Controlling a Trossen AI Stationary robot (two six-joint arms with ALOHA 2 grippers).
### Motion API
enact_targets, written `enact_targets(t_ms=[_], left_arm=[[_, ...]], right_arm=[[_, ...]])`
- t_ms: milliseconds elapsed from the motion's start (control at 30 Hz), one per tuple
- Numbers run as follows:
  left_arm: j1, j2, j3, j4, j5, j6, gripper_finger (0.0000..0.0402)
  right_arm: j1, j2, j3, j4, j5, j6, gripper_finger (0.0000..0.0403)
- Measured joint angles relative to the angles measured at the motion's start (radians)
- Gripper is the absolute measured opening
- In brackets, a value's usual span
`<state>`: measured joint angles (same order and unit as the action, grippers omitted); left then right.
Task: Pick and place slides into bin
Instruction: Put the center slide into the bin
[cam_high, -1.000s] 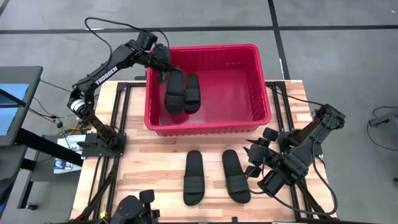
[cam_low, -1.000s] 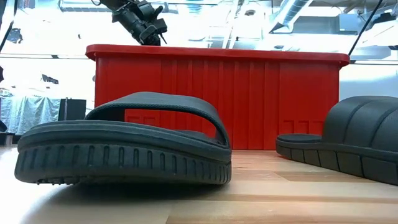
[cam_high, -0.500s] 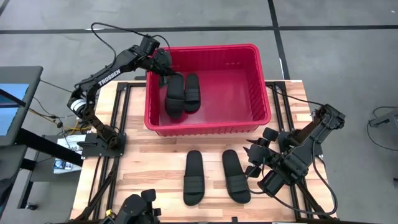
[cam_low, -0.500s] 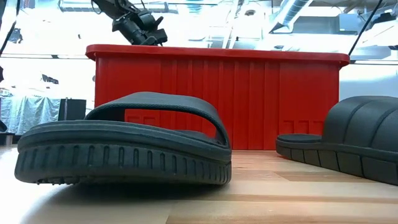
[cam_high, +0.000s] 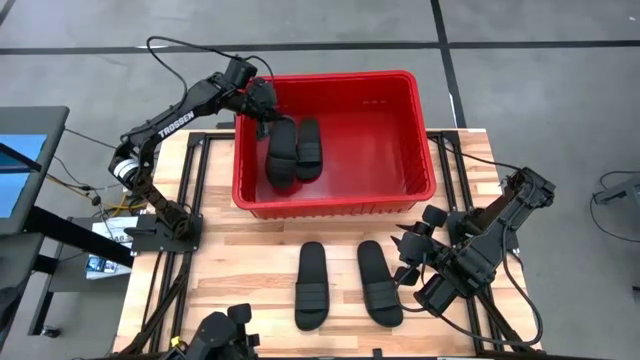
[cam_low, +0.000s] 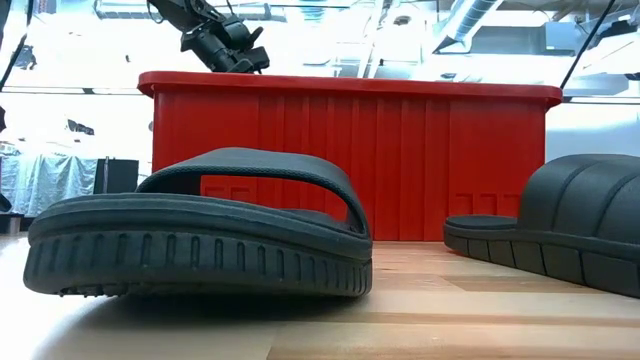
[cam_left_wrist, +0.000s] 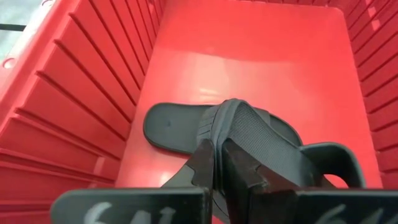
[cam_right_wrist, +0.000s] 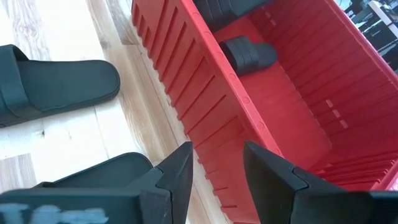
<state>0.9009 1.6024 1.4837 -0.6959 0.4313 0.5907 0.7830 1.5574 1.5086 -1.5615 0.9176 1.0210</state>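
Note:
The red bin (cam_high: 420, 130) stands at the table's far middle. One black slide lies on its floor near its left wall, and my left gripper holds another beside it; they also show in the left wrist view (cam_left_wrist: 249, 134). Two more slides (cam_high: 311, 285) (cam_high: 380, 283) lie flat on the table in front of the bin. My left gripper (cam_high: 263, 107) is shut on the held slide above the bin's far left corner. My right gripper (cam_high: 408, 255) is open and empty just right of the right-hand table slide (cam_right_wrist: 56, 87).
The bin's near wall (cam_low: 350, 160) rises behind the two table slides (cam_low: 200, 235) (cam_low: 580, 230). Bare wooden table (cam_high: 230, 260) lies left of them. Black frame rails (cam_high: 195, 200) run along the table's left and right sides.
My left gripper has come down a little above the bin's far left corner, then kept still. The held slide has come down a little with it; the other slides have not moved.

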Motion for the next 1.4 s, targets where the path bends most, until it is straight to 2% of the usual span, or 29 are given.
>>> enact_targets(t_ms=[200,733,1200,1400], left_arm=[[0.000,0.000,0.000,-0.003,-0.003,0.000,0.0000],[0.017,0.001,0.000,-0.073,-0.091,0.026,0.0000],[0.029,0.004,-0.002,-0.045,-0.109,-0.065,0.0000],[0.029,0.003,-0.105,0.031,-0.184,-0.081,0.0000]], right_arm=[[0.000,0.000,0.000,0.005,0.000,0.000,0.0134],[0.000,0.000,0.000,0.003,0.000,0.000,0.0134],[0.000,0.000,0.000,0.004,0.000,0.000,0.0134],[0.000,0.000,0.000,0.004,0.000,0.000,0.0134]])
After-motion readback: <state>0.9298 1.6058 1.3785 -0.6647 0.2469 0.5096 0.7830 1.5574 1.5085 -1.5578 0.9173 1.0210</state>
